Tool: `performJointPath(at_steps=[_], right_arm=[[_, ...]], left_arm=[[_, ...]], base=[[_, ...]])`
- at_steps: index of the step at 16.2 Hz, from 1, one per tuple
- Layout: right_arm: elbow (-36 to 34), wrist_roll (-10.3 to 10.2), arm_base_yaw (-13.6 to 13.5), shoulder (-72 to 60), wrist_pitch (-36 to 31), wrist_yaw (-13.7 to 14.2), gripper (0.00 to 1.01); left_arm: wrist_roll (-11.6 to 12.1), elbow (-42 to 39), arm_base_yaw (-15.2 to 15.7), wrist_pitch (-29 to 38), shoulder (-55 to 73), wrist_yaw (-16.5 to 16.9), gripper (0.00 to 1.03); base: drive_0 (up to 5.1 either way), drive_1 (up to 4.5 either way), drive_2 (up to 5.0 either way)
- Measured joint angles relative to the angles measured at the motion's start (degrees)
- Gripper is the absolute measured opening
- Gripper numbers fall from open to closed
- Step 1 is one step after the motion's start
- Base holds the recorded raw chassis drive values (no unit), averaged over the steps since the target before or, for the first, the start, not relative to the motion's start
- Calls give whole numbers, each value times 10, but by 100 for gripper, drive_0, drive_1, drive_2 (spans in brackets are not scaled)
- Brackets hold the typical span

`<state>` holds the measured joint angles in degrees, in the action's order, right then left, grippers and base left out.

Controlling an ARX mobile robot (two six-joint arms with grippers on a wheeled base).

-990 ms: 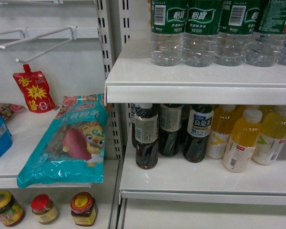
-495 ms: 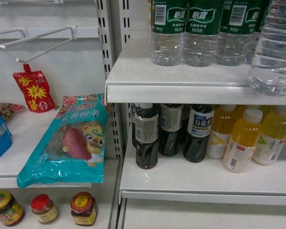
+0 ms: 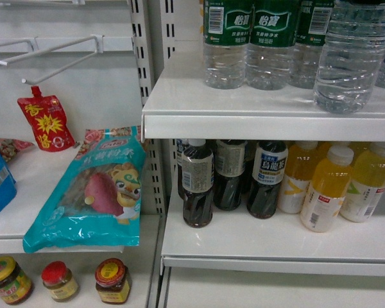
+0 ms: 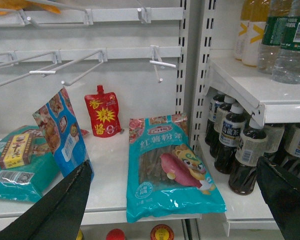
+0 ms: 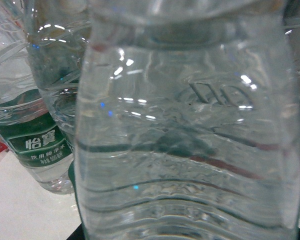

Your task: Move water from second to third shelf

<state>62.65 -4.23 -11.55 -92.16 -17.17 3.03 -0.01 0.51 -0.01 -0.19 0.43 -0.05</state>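
On the lower right shelf (image 3: 256, 247) dark tea bottles (image 3: 197, 184) stood left of yellow drink bottles (image 3: 325, 188). On the left shelf a teal noodle packet (image 3: 90, 189) lay near the front edge, a red sauce pouch (image 3: 46, 120) farther back. Below sat three sauce jars (image 3: 112, 280).
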Motion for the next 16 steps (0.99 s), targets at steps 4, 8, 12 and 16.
performJointPath(at_steps=[4, 8, 12, 16], right_arm=[[20, -4, 0, -20, 4, 9, 42], [27, -3, 1, -26, 4, 11, 42], [29, -4, 7, -31, 5, 11, 44], [30, -7, 11, -30, 8, 6, 90]], left_arm=[[0, 0, 0, 0, 0, 0, 98], [0, 0, 0, 0, 0, 0, 98], [0, 0, 0, 0, 0, 0, 98], [0, 0, 0, 0, 0, 0, 98]], base=[[0, 0, 0], [0, 0, 0], [0, 0, 0], [0, 0, 0]])
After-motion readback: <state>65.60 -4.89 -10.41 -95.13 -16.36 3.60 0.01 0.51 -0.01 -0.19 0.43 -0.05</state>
